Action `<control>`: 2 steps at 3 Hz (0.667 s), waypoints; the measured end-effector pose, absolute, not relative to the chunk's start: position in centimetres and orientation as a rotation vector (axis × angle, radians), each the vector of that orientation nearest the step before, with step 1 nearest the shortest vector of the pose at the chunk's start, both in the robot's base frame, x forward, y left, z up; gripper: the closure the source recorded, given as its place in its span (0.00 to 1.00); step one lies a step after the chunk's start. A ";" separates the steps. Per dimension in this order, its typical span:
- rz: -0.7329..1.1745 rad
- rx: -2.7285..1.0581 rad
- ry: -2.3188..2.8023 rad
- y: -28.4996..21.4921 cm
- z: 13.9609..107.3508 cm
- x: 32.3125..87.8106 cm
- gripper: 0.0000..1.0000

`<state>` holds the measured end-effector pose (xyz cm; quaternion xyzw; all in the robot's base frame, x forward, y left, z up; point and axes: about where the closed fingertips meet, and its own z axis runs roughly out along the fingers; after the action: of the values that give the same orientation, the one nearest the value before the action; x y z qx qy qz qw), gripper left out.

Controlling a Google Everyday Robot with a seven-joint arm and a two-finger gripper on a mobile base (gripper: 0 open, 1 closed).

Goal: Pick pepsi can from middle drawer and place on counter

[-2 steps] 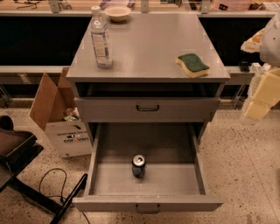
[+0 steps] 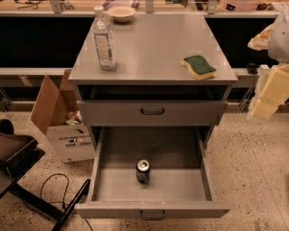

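Note:
The pepsi can (image 2: 143, 171), dark blue with a silver top, stands upright near the front middle of the middle drawer (image 2: 176, 182), which is pulled fully out. The counter (image 2: 153, 45) is the grey cabinet top above it. My gripper (image 2: 266, 97) shows as pale cream parts at the right edge of the view. It is beside the cabinet above counter height, well to the right of the can and above it. It holds nothing that I can see.
On the counter stand a clear water bottle (image 2: 104, 39) at the left and a green and yellow sponge (image 2: 199, 66) at the right. A bowl (image 2: 121, 13) sits at the back left of the counter. The drawer front above (image 2: 152, 111) is shut. A cardboard box (image 2: 61, 122) and a black chair base (image 2: 18, 158) stand on the floor to the left.

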<state>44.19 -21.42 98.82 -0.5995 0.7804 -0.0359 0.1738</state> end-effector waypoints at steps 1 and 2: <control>0.094 -1.661 2.215 -21.4 93.0 45.2 0.00; 0.355 -1.548 2.125 -20.5 85.4 46.0 0.00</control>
<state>46.05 -20.47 85.45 -0.5661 0.7772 0.1299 0.2420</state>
